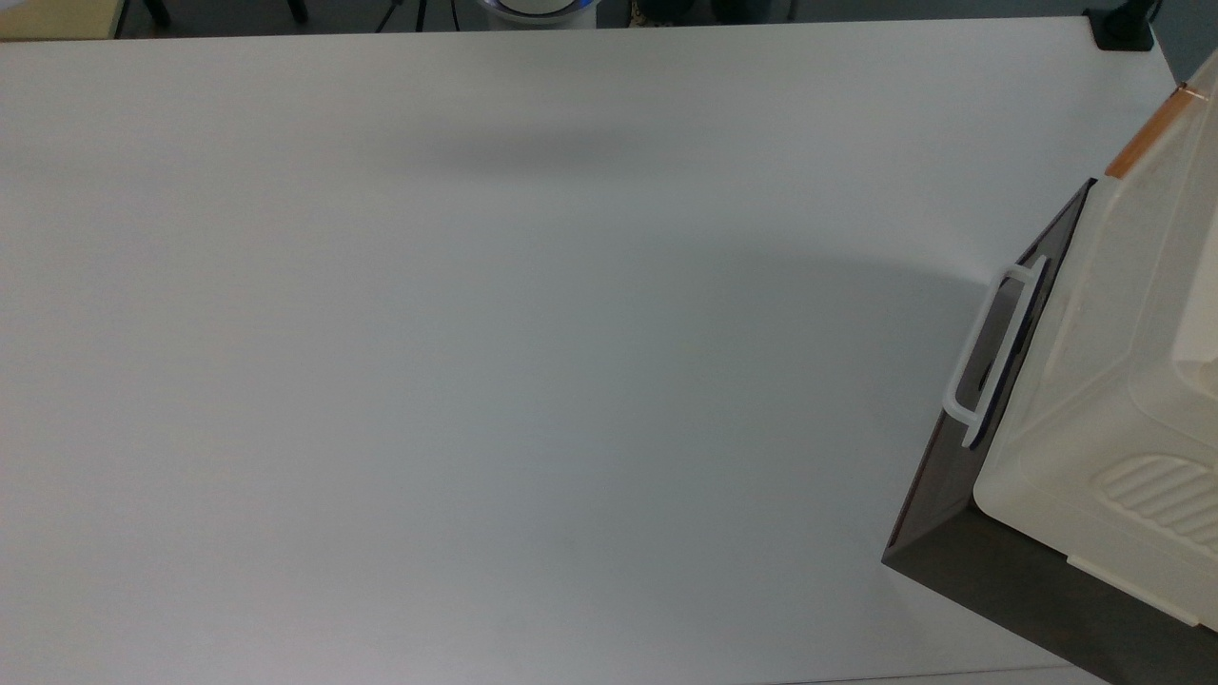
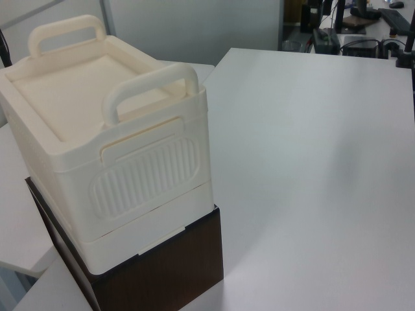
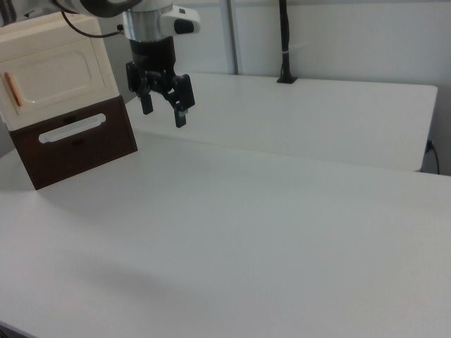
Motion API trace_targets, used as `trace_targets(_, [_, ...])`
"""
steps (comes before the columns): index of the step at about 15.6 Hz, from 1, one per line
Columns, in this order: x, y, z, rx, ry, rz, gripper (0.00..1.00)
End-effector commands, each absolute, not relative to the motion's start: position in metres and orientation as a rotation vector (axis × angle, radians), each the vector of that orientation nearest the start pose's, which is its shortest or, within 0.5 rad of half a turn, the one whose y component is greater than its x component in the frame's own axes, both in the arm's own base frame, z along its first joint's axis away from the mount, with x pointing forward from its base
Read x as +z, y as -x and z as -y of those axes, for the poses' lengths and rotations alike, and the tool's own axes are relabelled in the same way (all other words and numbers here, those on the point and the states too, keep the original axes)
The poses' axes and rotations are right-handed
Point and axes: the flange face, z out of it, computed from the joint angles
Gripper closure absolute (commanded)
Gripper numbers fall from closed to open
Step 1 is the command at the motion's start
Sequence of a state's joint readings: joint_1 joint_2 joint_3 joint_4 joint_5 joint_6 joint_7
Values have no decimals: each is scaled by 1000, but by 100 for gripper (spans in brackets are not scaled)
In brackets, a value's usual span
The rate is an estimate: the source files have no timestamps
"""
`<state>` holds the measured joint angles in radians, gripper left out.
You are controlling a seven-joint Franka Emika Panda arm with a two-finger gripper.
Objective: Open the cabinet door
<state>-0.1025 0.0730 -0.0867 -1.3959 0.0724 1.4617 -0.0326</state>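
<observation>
The jaws (image 3: pixel 163 108) hang spread apart with nothing between them, above the white bench (image 3: pixel 282 211) and to the right view's right of the cabinet, apart from it.

In the right view the cabinet door (image 3: pixel 53 79) faces the camera at the upper left: a cream panel with a sunken rounded-rectangle inset and a short copper-orange handle (image 3: pixel 13 89) standing upright near the right view's left edge. The door looks shut, flush with its frame. Directly below it sits a dark brown panel (image 3: pixel 74 144) with a white loop handle (image 3: pixel 72 128) lying level across it.

The top view looks steeply down at the bench (image 1: pixel 476 333). The cream box (image 1: pixel 1113 381) sits at the top view's right edge; the door is seen edge-on there, so its inset cannot be made out. The orange handle (image 1: pixel 1151 133) shows as a slanted strip, and the white loop handle (image 1: pixel 990 352) stands out from the dark panel (image 1: pixel 961 476).

The left view shows the side of the box (image 2: pixel 110 149) away from the door: a ribbed cream wall (image 2: pixel 146 176), two arched carrying handles (image 2: pixel 152 84) on top, and the dark base (image 2: pixel 162 272) beneath.
</observation>
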Motion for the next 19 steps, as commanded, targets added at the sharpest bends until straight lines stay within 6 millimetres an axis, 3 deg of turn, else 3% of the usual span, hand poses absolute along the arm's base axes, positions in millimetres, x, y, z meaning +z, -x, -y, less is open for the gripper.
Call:
trace_targets(1, [652, -559, 93, -6, 3061, -202, 0])
trace_targets(8, [641, -569, 78, 21, 3055, -146, 0])
trace_targets(19, [640, -567, 91, 29, 3065, -76, 0])
